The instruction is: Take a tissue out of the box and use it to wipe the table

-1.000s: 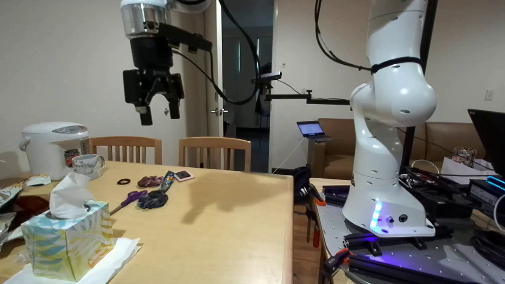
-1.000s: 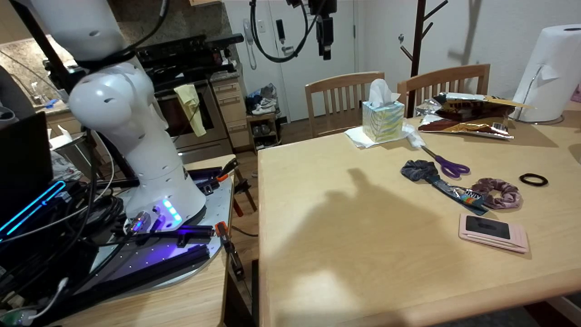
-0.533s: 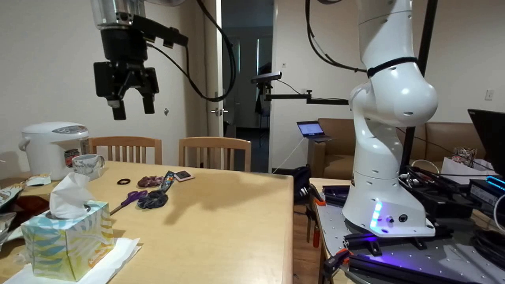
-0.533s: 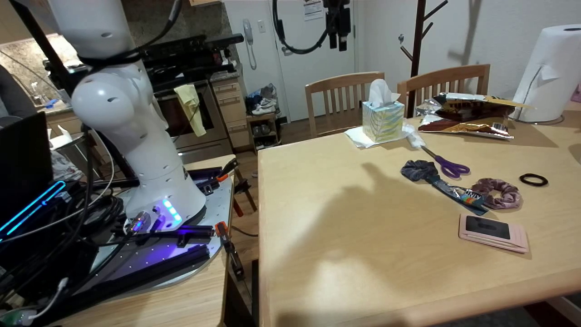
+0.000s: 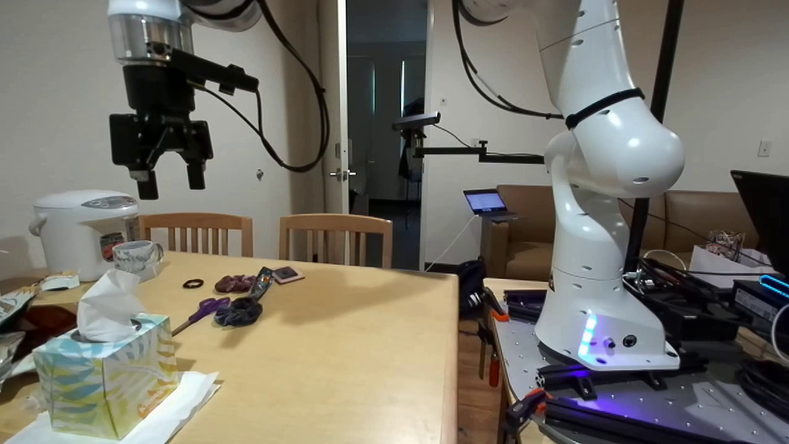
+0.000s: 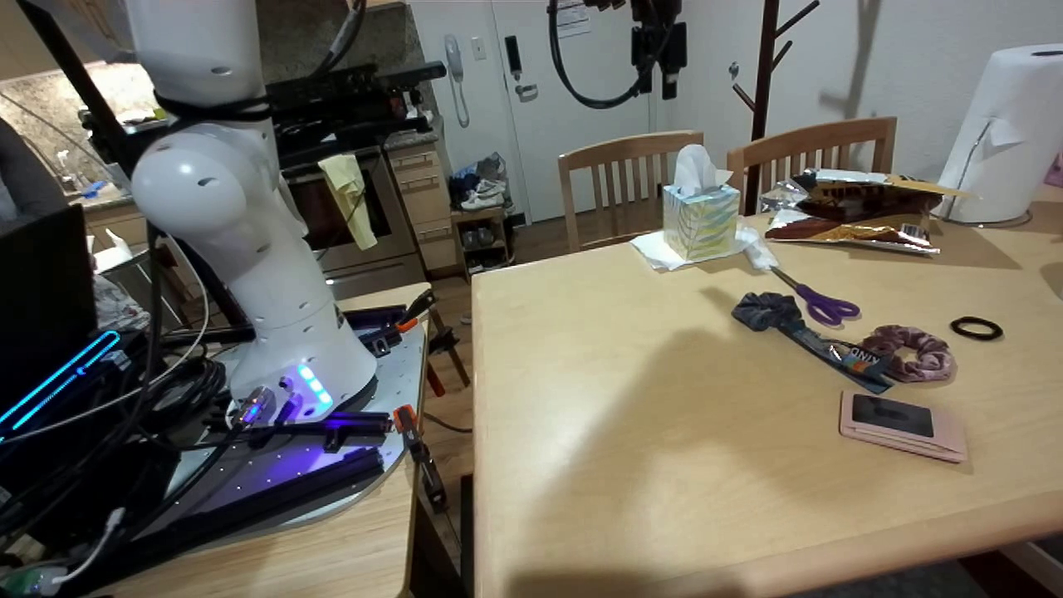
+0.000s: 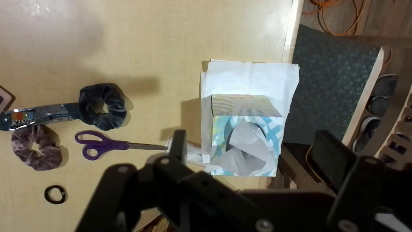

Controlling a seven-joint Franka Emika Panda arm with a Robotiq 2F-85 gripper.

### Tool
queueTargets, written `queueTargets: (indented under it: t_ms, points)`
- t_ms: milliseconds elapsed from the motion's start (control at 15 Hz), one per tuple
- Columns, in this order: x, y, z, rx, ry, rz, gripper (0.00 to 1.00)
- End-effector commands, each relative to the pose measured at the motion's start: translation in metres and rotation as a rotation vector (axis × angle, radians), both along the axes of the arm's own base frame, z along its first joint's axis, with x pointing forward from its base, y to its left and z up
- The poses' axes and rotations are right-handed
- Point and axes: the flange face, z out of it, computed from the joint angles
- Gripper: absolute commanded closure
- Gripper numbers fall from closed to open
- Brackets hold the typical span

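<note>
The box (image 5: pixel 105 382) is a small teal, yellow and white patterned tissue box, upright on flat white paper (image 5: pixel 194 394) on the table (image 5: pixel 345 364). The white tissue (image 5: pixel 111 308) sticks up from its top opening. Both also show in an exterior view, the box (image 6: pixel 702 228) and the tissue (image 6: pixel 696 173). My gripper (image 5: pixel 172 188) is open and empty, pointing down, high above the table and apart from the box. In the wrist view, the tissue (image 7: pixel 248 138) and the box (image 7: pixel 246 104) appear between the open fingers of the gripper (image 7: pixel 251 140), well below them.
Purple scissors (image 7: pixel 109 145), a dark scrunchie (image 7: pixel 102 106), a mauve scrunchie (image 7: pixel 37 148), a snack bar (image 7: pixel 42 115) and a black band (image 7: pixel 55 194) lie beside the box. A white pot (image 5: pixel 83 234), a mug (image 5: pixel 137 259), foil bags (image 6: pixel 864 212) and a paper roll (image 6: pixel 1001 137) stand farther along.
My gripper has moved left in an exterior view and right in an exterior view, toward the box's side of the table, ending slightly lower. It stays open. The box and tissue have not moved.
</note>
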Motion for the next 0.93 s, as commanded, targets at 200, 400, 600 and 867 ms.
queueTargets:
  t_ms: [200,400,600,867]
  points:
    - [0.045,0.016,-0.039,-0.005,0.018,0.057,0.00]
    - [0.057,0.029,-0.068,-0.008,0.037,0.068,0.00]
    - [0.065,0.036,-0.090,-0.012,0.053,0.079,0.00]
    - [0.074,0.034,-0.095,-0.022,0.068,0.094,0.00]
